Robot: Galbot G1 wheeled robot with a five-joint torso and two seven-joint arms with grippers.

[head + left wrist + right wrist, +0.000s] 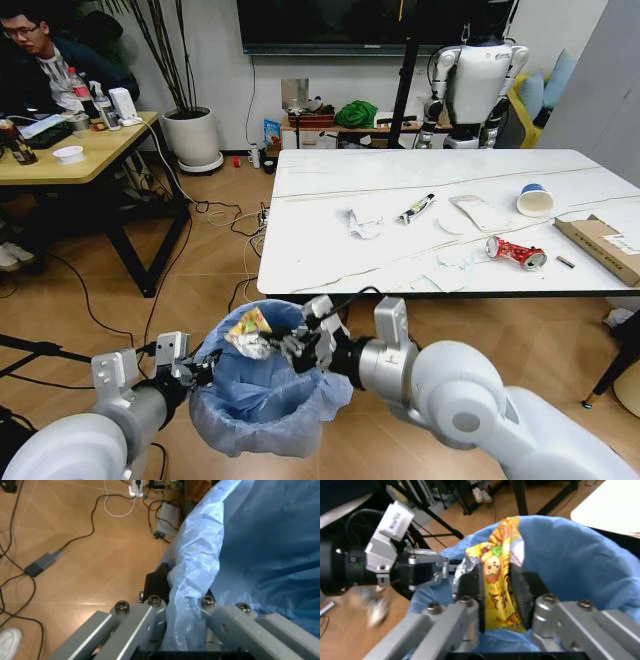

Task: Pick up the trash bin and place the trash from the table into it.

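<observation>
Low in the middle of the head view, the trash bin (265, 395), lined with a crinkly light blue bag, hangs in front of the table's near edge, held off the wooden floor. At lower left, the left gripper (200, 372) is clamped on the bin's rim; the left wrist view shows its fingers (152, 605) closed with the blue bag (200, 577) pinched between them. Just right of the bin's mouth, the right gripper (288, 345) holds a yellow wrapper (250, 330) over the opening, and in the right wrist view its fingers (470, 581) are squeezed on either side of that wrapper (497, 588), with the bin's blue lining (570, 562) behind and below it.

Across the right half of the head view stands the white marble-look table (330, 250). On it lie crumpled white paper (362, 224), a small tube (417, 208), a white blue-rimmed paper cup (535, 199), a crushed red can (515, 252) and, at the right edge, a flat brown cardboard box (600, 245). The can lies near the front edge, the cup farther back, well apart from it.
</observation>
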